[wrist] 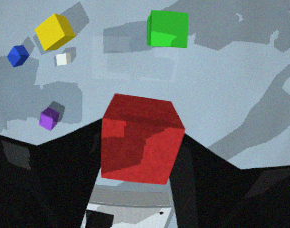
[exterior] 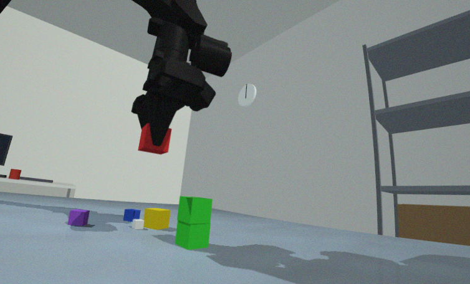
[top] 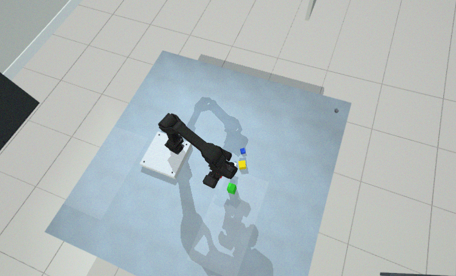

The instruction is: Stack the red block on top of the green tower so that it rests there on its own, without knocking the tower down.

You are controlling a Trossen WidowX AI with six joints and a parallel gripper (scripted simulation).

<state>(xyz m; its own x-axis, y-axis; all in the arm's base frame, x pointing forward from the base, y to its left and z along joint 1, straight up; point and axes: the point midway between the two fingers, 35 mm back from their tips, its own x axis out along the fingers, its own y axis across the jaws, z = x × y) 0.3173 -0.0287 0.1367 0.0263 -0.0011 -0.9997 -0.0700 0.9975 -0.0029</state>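
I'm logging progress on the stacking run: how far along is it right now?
Done: the gripper is shut on the red block and holds it in the air. In hand: the block hangs above the green tower, off to the side, not yet over it. The tower stands upright, two blocks high. Left: line up over it, lower the block onto its top, and open.
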